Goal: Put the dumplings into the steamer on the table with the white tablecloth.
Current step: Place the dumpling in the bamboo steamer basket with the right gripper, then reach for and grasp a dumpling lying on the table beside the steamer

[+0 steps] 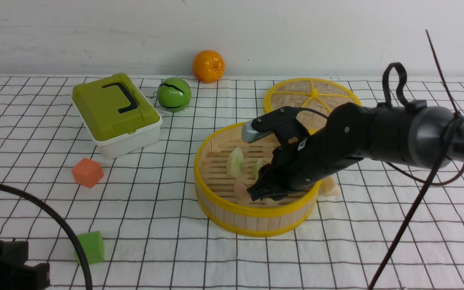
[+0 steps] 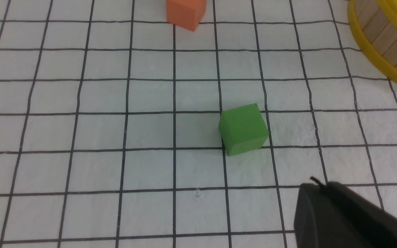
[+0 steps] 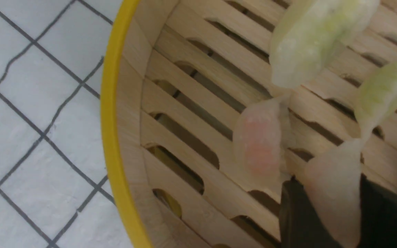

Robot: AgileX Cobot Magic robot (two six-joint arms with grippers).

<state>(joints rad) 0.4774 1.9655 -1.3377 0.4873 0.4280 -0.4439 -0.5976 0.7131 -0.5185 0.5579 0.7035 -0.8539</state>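
the steamer (image 1: 256, 210) sits mid-way across the counter (image 1: 397, 257) on the white tablecloth (image 1: 34, 133), three dumplings (image 1: 235, 162) on its slats. the right pincer (image 1: 262, 193), inside its near rim, is grasping a whitish dumpling (image 3: 333, 193). a stray dumpling (image 1: 329, 186) lies just beside its right wall and the lid (image 1: 312, 93) behind it, toward the far edge. the near edge is open cloth, bar a green cube (image 1: 91, 247) by the clenched left pincer (image 2: 346, 213). an orange cube (image 1: 87, 172) and a green box (image 1: 115, 112) stand further left.

The right arm (image 1: 377, 133) enters at the right edge and slants down to frame centre. The right claw (image 1: 263, 192) points downward, fingers (image 3: 296, 217) clasping a whitish dumpling (image 3: 333, 203). The left claw (image 2: 326, 210), closed, is at lower right in the left wrist view.
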